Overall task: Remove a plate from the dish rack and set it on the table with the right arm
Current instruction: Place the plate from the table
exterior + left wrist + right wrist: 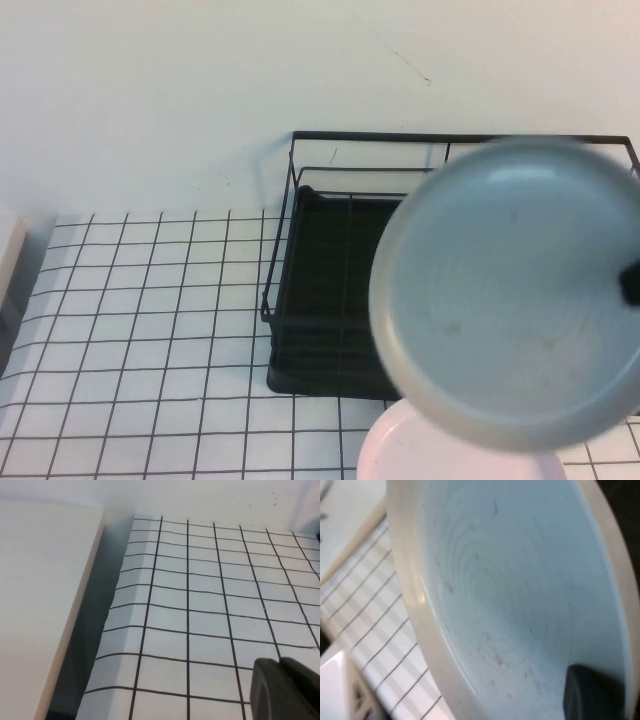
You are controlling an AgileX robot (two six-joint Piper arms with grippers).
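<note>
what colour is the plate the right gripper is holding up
Light grey plate, clearest in the high view; the right gripper holds its edge. The left gripper sits over the table.

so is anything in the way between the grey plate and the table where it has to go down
The plate hangs in the right gripper above the dish rack, with a pink plate lying just below its near edge. The open table to the left looks free. The left gripper sits low over the table's left part.

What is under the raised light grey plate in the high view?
Beneath the round light grey plate, gripped by the right hand, lie the black wire dish rack and a pale pink plate. The rack's right half is covered.
</note>
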